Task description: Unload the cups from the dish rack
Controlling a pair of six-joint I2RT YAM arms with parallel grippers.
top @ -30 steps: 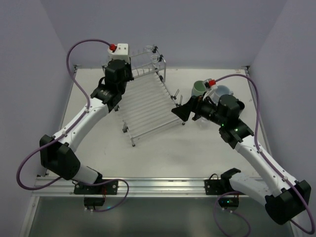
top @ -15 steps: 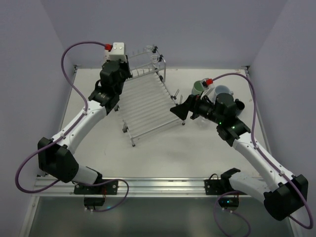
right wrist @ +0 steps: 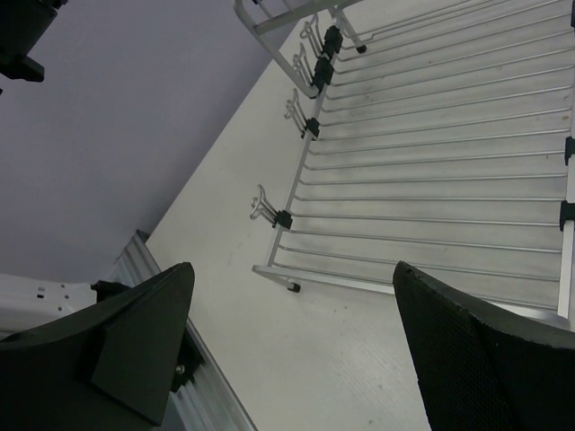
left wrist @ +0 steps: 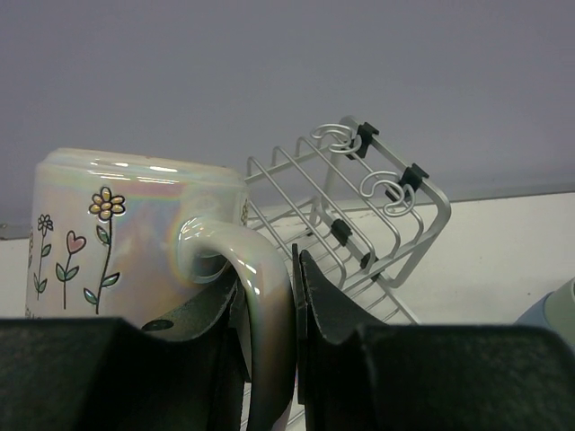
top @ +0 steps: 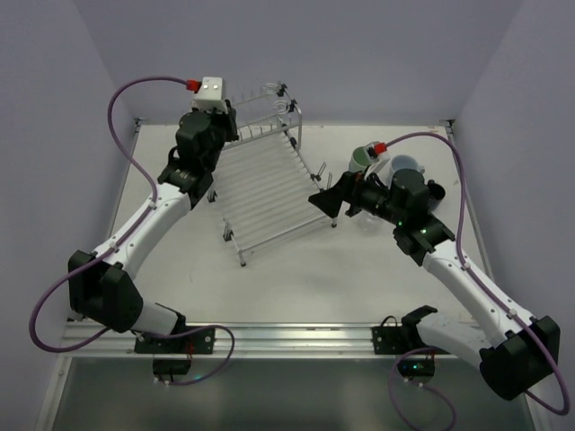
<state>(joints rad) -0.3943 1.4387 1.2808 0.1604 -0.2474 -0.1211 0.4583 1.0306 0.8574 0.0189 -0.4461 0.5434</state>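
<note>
The left end effector (left wrist: 269, 310) is clamped on the handle (left wrist: 260, 269) of a pale, pearly mug (left wrist: 126, 233), with one finger on each side of the loop. The right end effector (right wrist: 296, 350) is spread wide with nothing between its fingers (right wrist: 135, 341). It sits near the right edge of the rack (top: 269, 184), and its wrist camera looks across the rods.

The white surface (top: 305, 278) carries the silver wire rack between the two arms. The rack's bed of parallel rods slopes down from a raised back rail.

The mug is upright in the left grip at the rack's far left corner, and it is painted with small flowers and a heart. In the wrist view, the rail and coiled wire loops show behind it to the right. From above, the wrist hides the mug, so I cannot tell whether it touches the rack.

Right of the rack, behind the right arm, a green tumbler (top: 361, 160) and a light blue tumbler (top: 406, 165) stand on the surface near each other, apart from the rack.
</note>
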